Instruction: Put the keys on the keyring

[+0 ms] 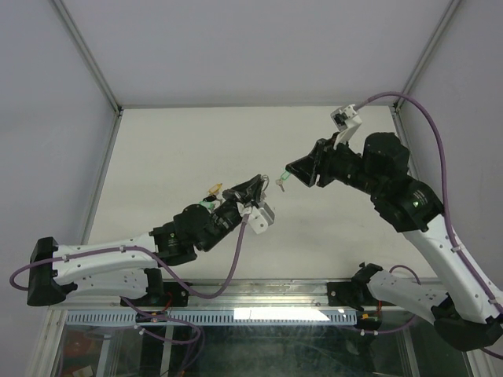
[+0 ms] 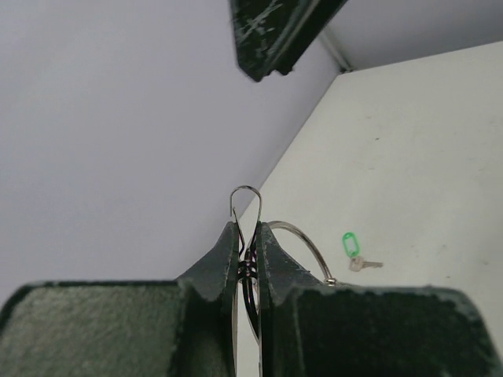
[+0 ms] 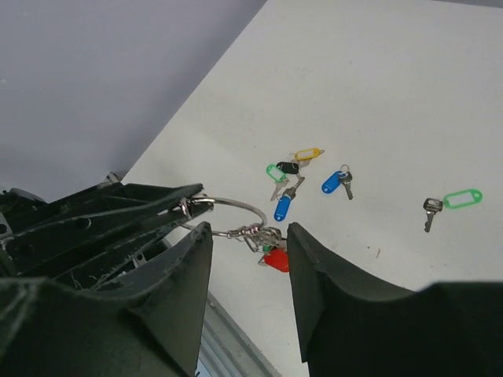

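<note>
Pinched in the left claw (image 2: 247, 236), the keyring (image 2: 314, 250) is held above the table (image 2: 424, 157); the right claw (image 3: 248, 232) is spread just beside it. Red and green keys (image 3: 273, 258) are already threaded. Several loose keys (image 3: 284, 206) are left lying, shown together by the right wrist view only; one is seen from the left.

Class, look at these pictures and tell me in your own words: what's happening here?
Two robot arms are putting keys on a keyring. The left fingers are shut on the keyring, holding it above the table. The right fingers stand open just beside the keyring. Several loose keys lie on the table.
</note>
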